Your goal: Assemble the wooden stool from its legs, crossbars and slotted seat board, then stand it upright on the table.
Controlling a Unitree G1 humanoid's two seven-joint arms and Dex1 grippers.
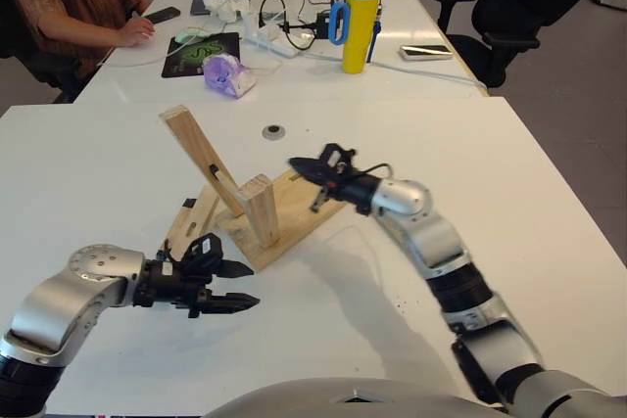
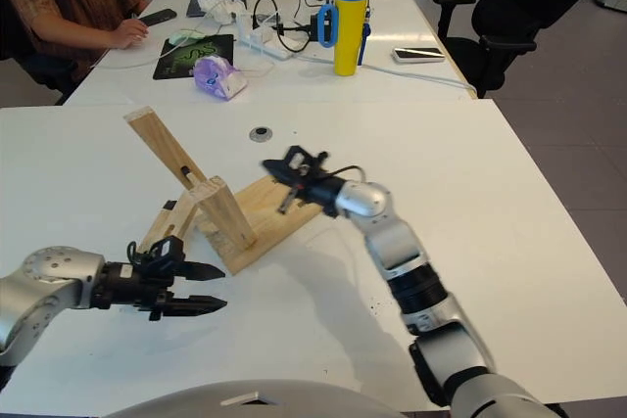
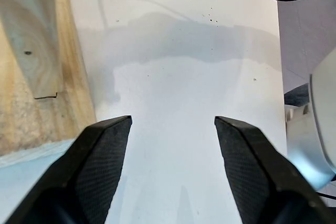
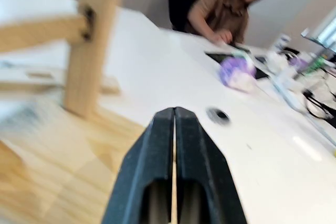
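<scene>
The seat board is lying flat on the white bench. A tall leg is leaning up over it, and a shorter leg is standing on it beside that. Another wooden piece is lying just beside the board's left edge. The left arm's fingers are standing wide apart with nothing between them, hovering low near the board's near corner. The right arm's fingers are pressing together, holding nothing, over the board's far end.

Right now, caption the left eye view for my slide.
Shut right hand at seat board with two legs up; open left hand nearby.
</scene>
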